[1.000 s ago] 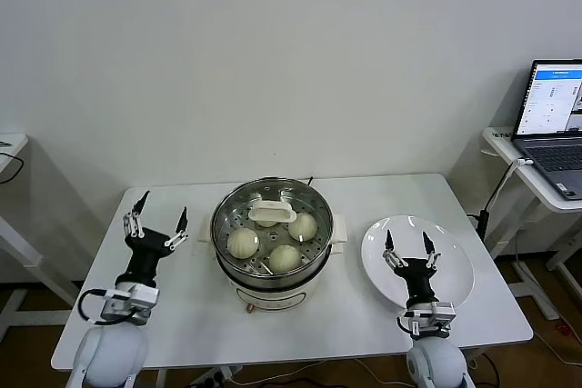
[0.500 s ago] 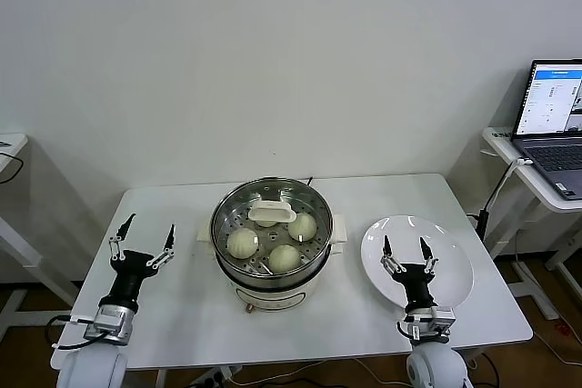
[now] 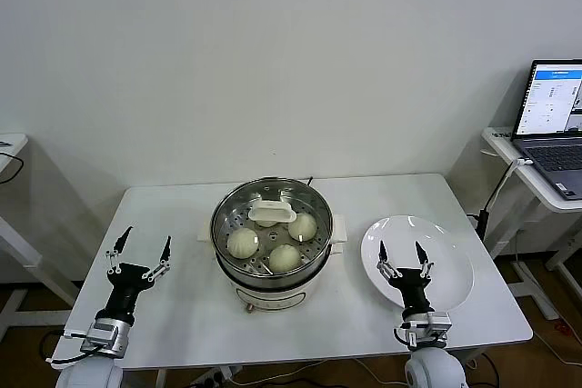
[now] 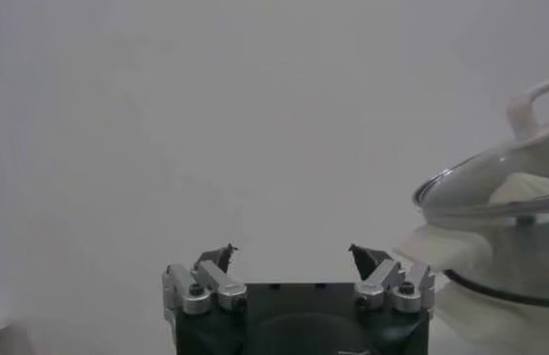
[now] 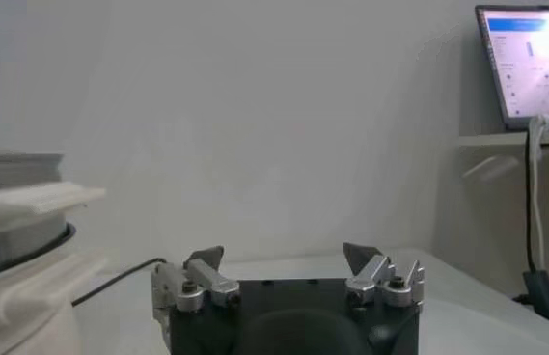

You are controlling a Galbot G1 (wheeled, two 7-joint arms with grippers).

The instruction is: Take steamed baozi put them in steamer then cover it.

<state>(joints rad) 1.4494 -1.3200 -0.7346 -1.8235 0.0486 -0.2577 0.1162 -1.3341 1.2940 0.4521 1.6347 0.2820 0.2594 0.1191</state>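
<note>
the steamed baozi (image 3: 243, 243) are cream-white with pleated tops. the steamer (image 3: 273, 275) is shiny silver steel, its inner tray dotted with small holes, on a cream-white base. the cover (image 3: 273, 226) is clear glass with a metal rim and a cream-white handle. the plate (image 3: 455, 261) is plain white, and so is the table (image 3: 191, 306). the left gripper (image 3: 138, 252) and the right gripper (image 3: 401, 257) are black with silver-grey joints. the laptop (image 3: 551, 124) is grey, its screen white and blue.
</note>
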